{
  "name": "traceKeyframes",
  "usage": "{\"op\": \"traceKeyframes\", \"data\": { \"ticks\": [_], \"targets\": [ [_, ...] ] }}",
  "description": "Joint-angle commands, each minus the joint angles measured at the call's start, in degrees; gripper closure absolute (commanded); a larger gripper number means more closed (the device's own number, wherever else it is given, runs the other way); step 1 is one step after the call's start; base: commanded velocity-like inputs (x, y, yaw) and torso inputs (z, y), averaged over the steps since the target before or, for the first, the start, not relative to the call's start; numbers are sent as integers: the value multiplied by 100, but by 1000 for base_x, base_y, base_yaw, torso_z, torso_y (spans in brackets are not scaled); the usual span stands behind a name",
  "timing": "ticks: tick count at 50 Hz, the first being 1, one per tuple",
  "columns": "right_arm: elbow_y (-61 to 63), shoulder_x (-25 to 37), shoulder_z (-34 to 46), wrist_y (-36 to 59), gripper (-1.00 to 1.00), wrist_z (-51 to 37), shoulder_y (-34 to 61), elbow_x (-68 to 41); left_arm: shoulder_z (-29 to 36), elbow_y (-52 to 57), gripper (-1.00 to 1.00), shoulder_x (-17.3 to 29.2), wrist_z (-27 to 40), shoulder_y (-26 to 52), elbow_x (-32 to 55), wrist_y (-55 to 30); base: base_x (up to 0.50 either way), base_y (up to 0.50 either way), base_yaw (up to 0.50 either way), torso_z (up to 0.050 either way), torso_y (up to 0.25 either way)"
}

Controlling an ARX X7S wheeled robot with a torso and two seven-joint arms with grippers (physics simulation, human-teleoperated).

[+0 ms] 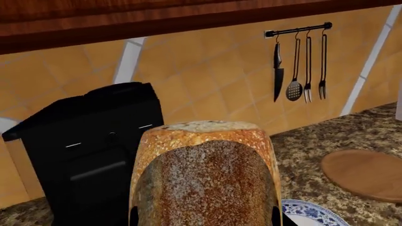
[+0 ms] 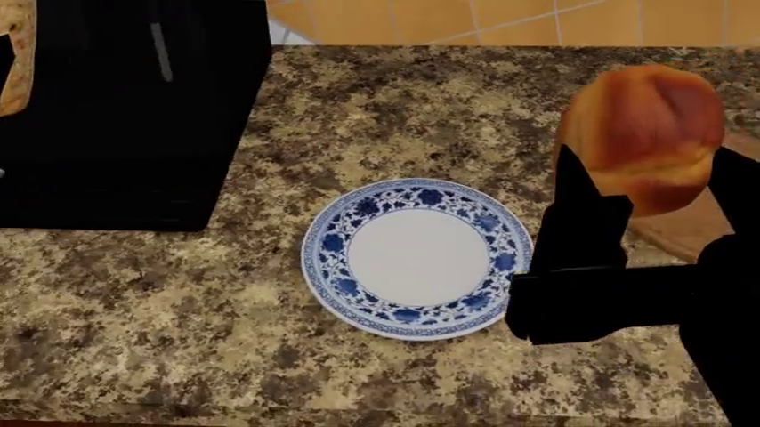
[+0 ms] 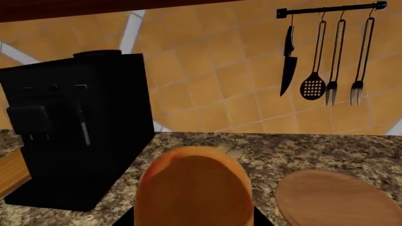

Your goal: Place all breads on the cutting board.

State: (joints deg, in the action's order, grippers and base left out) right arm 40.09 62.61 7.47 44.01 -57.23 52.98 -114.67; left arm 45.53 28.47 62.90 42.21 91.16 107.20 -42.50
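Seeded loaf (image 1: 207, 176) held up off the counter, close before the left wrist camera, with the dark tips of the left gripper (image 1: 206, 217) pressed to its two lower sides; clamped on the loaf. In the head view only a tan sliver of that loaf (image 2: 14, 62) visible, far to the left of the plate and above the black machine. Golden roll (image 2: 645, 135) raised above the counter just right of the plate, pinched by the right gripper (image 2: 600, 191), black finger against its left side; same roll (image 3: 195, 188) filling the lower middle of the right wrist view, gripped. Cutting board perhaps the pale wooden edge (image 3: 11, 172) left of the black machine in the right wrist view; too little showing to be sure. Neither bread on any board.

Blue-and-white plate (image 2: 327, 240) bare on the speckled granite counter (image 2: 142, 302). Black coffee machine (image 2: 119, 116) behind and left of the plate, against the tan tiled wall (image 3: 207, 70). Round brown wooden disc (image 1: 367, 174) flat on the counter right of the plate. Rail (image 3: 330, 9) on the wall above the disc with a knife (image 3: 288, 61), a slotted spoon (image 3: 313, 84) and two forks (image 3: 357, 89) hanging. No brand, label or readable writing anywhere.
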Motion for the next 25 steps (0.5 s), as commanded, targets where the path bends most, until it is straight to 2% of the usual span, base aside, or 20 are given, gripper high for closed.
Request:
{"op": "traceKeyframes", "data": {
  "ticks": [1,25],
  "targets": [
    [27,-30,-66,78,100,163,-90,195,2,-31,100,13,131,-53,81,126,0,500,0,0,0],
    [-27,-152,105,173,100,157,74,283,-5,-111,100,-5,205,-85,64,131,0,500,0,0,0]
  ]
}}
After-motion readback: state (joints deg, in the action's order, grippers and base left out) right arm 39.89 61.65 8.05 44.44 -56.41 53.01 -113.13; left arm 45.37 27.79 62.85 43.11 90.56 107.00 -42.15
